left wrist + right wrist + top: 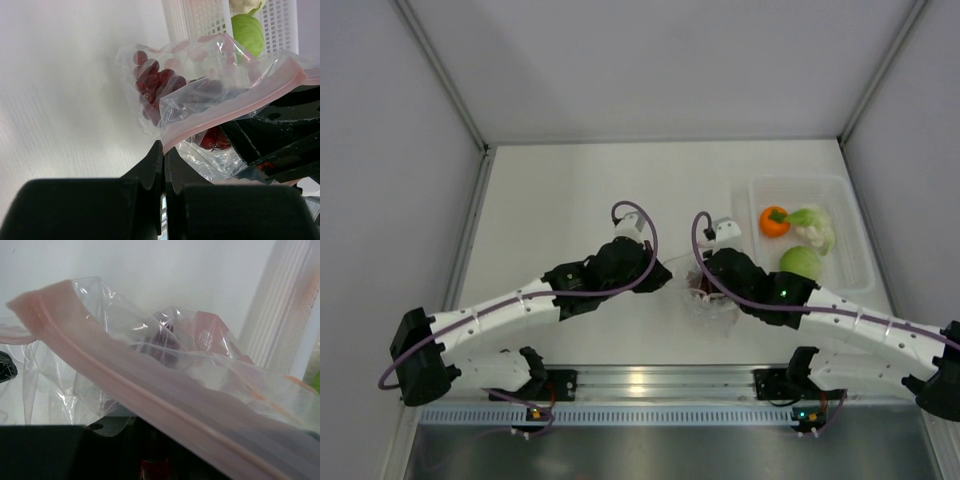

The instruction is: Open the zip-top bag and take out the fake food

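The zip-top bag (713, 300) hangs off the table between my two grippers at the table's middle. My left gripper (667, 273) is shut on the end of its pink zip strip (220, 117), jaws pinched together (164, 146). The dark red grape bunch (152, 82) lies inside the bag. My right gripper (704, 283) is at the bag's other side. Its black fingers (242, 142) reach under the strip. In the right wrist view the bag (150, 365) drapes over them, and one finger shows out at the lower left.
A clear tray (865, 272) stands at the right. It holds an orange fruit (774, 221), a white-green leafy vegetable (815, 226) and a green cabbage (801, 262). The cabbage (247, 32) and the tray wall (200, 17) lie just beyond the bag.
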